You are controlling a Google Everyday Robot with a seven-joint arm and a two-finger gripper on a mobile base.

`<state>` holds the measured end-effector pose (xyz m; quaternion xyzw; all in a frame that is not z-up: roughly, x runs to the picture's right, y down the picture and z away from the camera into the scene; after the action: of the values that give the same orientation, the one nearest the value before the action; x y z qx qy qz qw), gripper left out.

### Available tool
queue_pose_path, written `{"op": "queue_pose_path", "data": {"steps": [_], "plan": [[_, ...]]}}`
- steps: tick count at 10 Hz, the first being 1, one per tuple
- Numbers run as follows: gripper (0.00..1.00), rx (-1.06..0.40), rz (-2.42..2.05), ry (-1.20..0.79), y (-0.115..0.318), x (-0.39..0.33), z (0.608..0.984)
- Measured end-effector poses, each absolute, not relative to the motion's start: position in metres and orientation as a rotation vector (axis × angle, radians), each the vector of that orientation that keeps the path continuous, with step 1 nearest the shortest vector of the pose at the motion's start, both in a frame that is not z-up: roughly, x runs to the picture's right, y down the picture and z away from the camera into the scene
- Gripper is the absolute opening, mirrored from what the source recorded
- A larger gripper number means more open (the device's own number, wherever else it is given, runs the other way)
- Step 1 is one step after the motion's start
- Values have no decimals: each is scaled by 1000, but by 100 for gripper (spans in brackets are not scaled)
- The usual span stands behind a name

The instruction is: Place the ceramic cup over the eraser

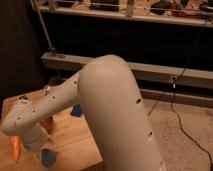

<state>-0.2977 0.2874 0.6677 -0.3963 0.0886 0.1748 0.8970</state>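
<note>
The ceramic cup [48, 158], small, light blue and rounded, is at the near edge of the wooden table [75, 137]. My gripper [39, 151] hangs below the pale wrist at the cup's left side, mostly hidden by my own arm. I cannot tell whether it touches the cup. The eraser is hidden or out of view.
An orange carrot [15, 147] lies at the table's left edge. An orange-red bowl [46, 123] sits behind the wrist. A darker blue angular object [76, 110] lies further back. My bulky arm [117, 110] blocks the table's right part. A cable [175, 107] runs across the floor.
</note>
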Motion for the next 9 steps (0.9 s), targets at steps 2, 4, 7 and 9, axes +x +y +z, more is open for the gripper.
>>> {"op": "queue_pose_path", "data": {"steps": [2, 4, 7, 9], "plan": [[65, -813, 339, 185, 291, -298, 668], [65, -794, 322, 184, 294, -298, 674], [64, -773, 293, 150, 303, -307, 686], [48, -789, 279, 138, 312, -309, 695]]}}
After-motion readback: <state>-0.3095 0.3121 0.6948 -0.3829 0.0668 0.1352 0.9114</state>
